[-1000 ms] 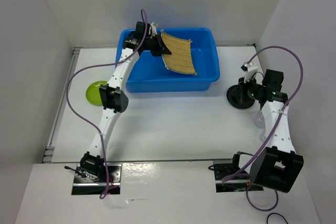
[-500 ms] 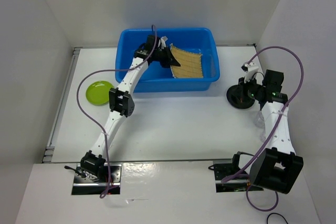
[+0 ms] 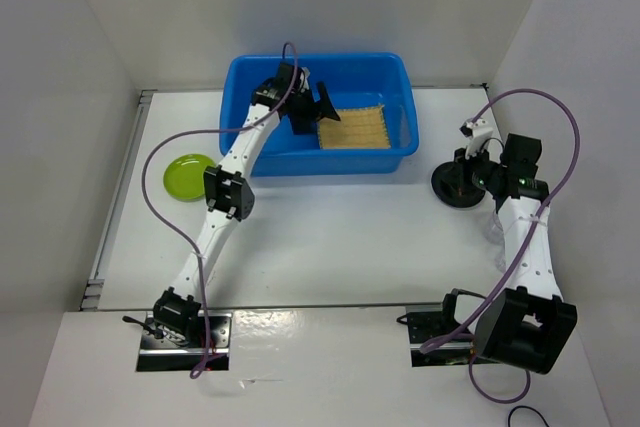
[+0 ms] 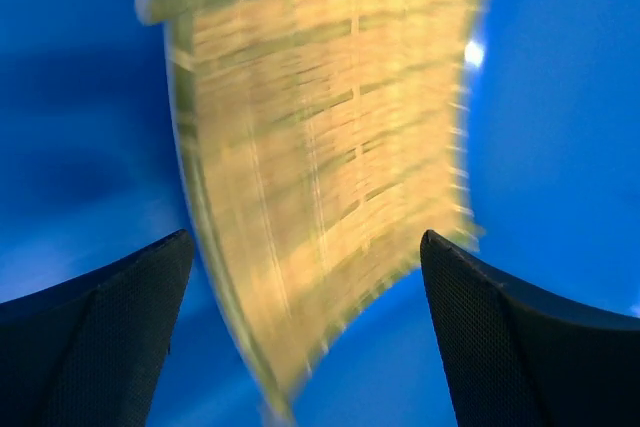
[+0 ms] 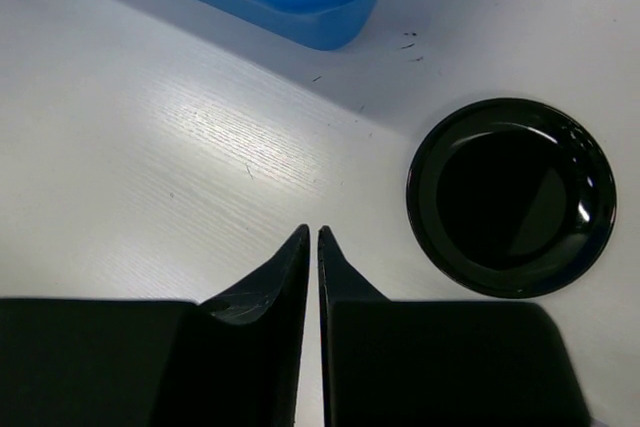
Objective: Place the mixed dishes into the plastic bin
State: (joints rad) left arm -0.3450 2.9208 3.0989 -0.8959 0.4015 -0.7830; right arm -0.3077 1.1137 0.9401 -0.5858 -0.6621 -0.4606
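Note:
The tan woven mat [image 3: 355, 129] lies in the blue plastic bin [image 3: 262, 155], at its right side. In the left wrist view the mat [image 4: 320, 137] is blurred and free of the fingers. My left gripper [image 4: 305, 239] hangs over it, wide open and holding nothing. The lime-green plate [image 3: 187, 176] rests on the table left of the bin. The black dish [image 5: 510, 197] sits on the table to the right. My right gripper [image 5: 312, 231] hovers just left of it, jaws closed and nothing between them.
White walls enclose the table on three sides. A purple cable loops above the right arm [image 3: 520, 237]. The bin's near right corner [image 5: 310, 2] lies ahead of the right gripper. Something faint and translucent, perhaps the clear cup, shows by the right arm [image 3: 492, 229].
The left gripper came down into the bin and opened wide, and the mat dropped from a tilted hang to lie in the bin. The right jaws stayed closed.

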